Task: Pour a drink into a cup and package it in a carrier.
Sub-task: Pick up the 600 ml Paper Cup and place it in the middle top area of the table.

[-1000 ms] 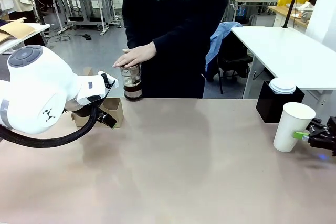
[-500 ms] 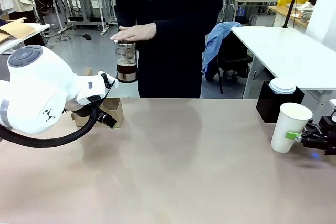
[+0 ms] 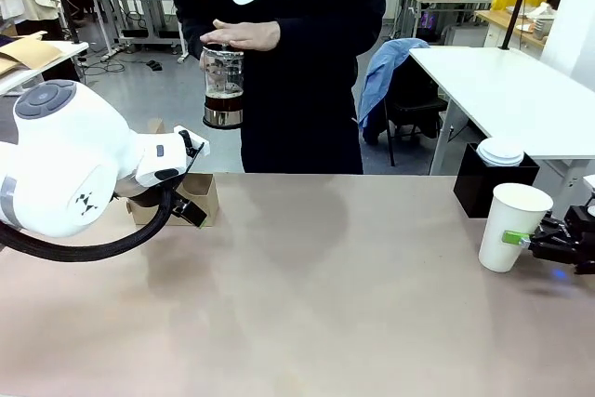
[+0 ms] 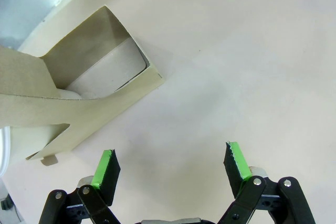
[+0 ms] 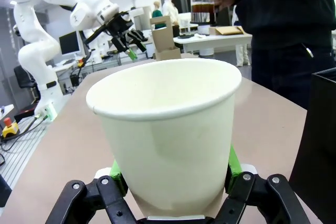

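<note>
At the right edge of the worktop (image 3: 325, 304), towards its near side, the right tool (image 5: 176, 174) is closed around the middle of the cup (image 3: 509, 225), one green pad pressed to each side of the smooth, tapered white paper wall. The cup stands upright, and part of its inside can be seen. Just behind it, near the far right corner, sits a matt black box (image 3: 483, 188) with a stack of white lids (image 3: 500, 150) in it. On the left, the left tool (image 4: 170, 163) hangs over the bare beige surface with its fingers spread wide and nothing between them. It is near the carrier (image 4: 100, 72) but apart from it. The carrier is brown cardboard, low and folded, with an upright centre panel and an open slot with a curved inner wall, and it rests by the far left edge. Beyond the far edge a person in a dark top holds a clear glass jug (image 3: 223, 86) in the air, one hand (image 3: 244, 34) flat on its plunger top. The drink (image 3: 223, 104), dark brown, fills the lower part above the metal band.
</note>
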`<action>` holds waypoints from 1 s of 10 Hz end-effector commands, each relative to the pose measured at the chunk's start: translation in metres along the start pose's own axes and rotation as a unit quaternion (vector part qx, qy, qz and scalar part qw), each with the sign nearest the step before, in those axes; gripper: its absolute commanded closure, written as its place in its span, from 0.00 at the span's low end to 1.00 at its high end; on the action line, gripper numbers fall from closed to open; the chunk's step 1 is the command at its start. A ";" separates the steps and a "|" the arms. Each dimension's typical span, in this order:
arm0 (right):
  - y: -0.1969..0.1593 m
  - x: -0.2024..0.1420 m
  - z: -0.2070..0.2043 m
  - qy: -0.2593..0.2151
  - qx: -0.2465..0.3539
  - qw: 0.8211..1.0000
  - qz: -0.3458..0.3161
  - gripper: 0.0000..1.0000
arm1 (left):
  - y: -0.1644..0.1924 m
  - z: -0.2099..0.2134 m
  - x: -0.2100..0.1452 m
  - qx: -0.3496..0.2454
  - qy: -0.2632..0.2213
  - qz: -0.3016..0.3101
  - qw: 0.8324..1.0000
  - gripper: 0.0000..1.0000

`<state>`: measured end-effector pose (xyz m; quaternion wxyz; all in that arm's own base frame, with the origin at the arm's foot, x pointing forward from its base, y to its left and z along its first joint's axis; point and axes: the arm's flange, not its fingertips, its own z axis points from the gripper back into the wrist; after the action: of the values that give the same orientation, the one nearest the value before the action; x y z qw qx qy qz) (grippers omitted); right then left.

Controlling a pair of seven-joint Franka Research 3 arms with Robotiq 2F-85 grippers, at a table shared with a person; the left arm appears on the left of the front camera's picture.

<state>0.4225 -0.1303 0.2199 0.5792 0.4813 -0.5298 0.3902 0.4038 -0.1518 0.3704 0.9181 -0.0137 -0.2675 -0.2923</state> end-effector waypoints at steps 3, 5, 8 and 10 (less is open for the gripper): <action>0.022 0.022 -0.021 -0.005 -0.074 0.997 -0.013 0.20 | 0.000 0.000 0.000 0.000 0.000 0.000 1.000 0.00; 0.047 0.052 -0.056 -0.020 -0.140 0.990 -0.028 0.20 | 0.000 0.000 0.000 0.000 0.000 0.000 1.000 0.00; 0.069 0.094 -0.122 -0.079 -0.213 0.974 -0.021 0.20 | 0.000 0.000 0.000 0.000 0.000 0.000 1.000 0.00; 0.062 0.114 -0.172 -0.044 -0.207 0.977 0.013 0.20 | 0.000 0.000 0.000 0.000 0.000 0.000 1.000 0.00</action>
<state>0.4196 0.0159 0.3343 0.6222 0.3889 -0.6345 0.2429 0.4038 -0.1521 0.3703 0.9180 -0.0136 -0.2673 -0.2927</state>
